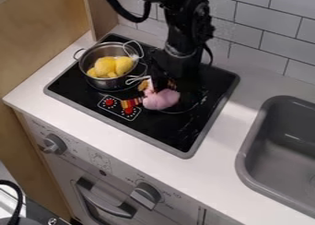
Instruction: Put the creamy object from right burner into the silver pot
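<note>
The black gripper [162,82] hangs down over the right half of the stove, right at the upper edge of a pale pinkish, lumpy object [161,99]. That object lies low over the black stovetop, with a brown and striped piece beside its upper left. Whether the gripper holds it cannot be told, since the black parts blend into the dark surface. To the left, the silver pot [109,84] stands upright on the left burner, with yellow rounded objects [112,66] inside.
The stovetop [175,134] is set in a white counter [215,150]. Wire loops [133,49] stand at the pot's right side. Red knobs [128,110] lie in front of the pot. A grey sink [243,157] is at the right, and a tiled wall [265,23] stands behind.
</note>
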